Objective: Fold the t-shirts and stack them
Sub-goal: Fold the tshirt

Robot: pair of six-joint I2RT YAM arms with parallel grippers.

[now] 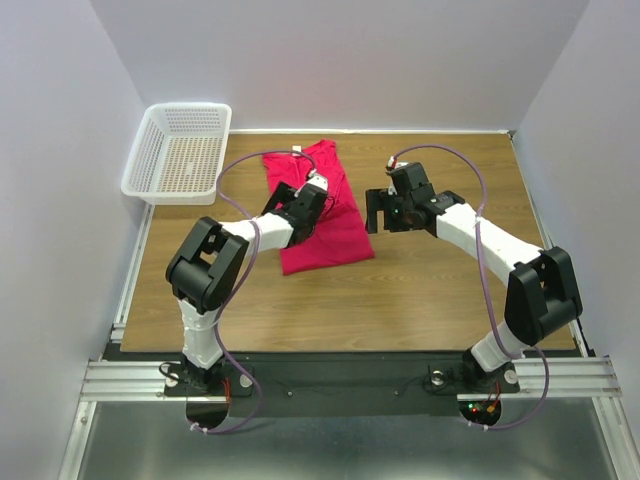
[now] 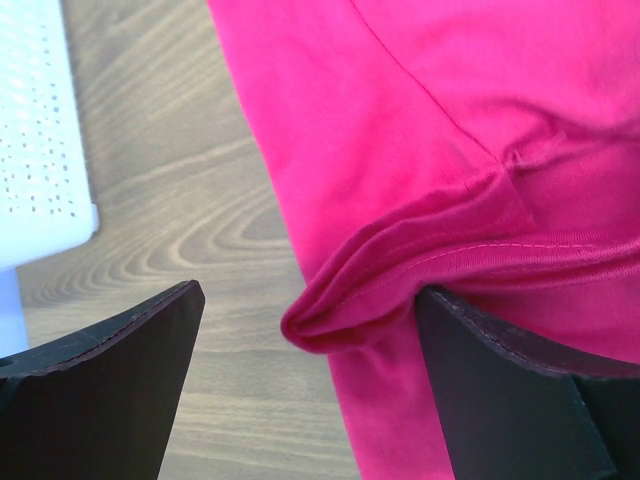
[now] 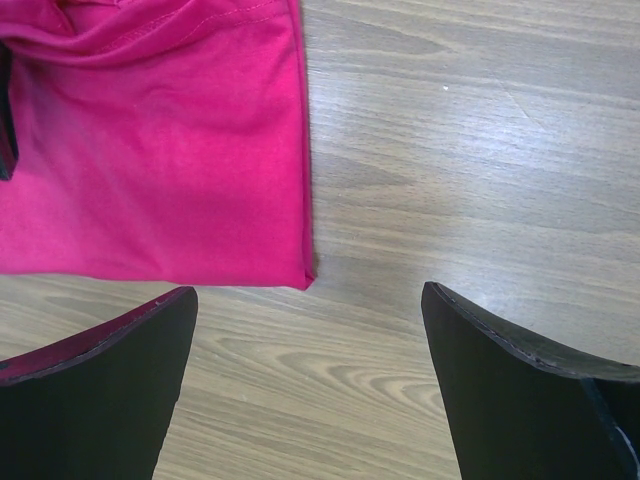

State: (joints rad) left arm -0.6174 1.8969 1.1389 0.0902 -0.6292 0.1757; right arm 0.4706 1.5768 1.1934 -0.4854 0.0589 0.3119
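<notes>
T-shirt (image 1: 335, 238), crimson-pink, lying partly folded on tabletop (image 1: 430, 300), left of centre in the overhead view, below and right of white mesh basket (image 1: 137, 165) at upper left. Left jaws wide apart over the shirt's left edge, a bunched fold of cloth between them, unclamped. Right jaws likewise apart, above bare wood just beside the shirt's right edge, gripping nothing.

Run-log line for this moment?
left gripper: jaws open, straddling t-shirt fold | right gripper: jaws open over table beside t-shirt | t-shirt: partly folded
</notes>
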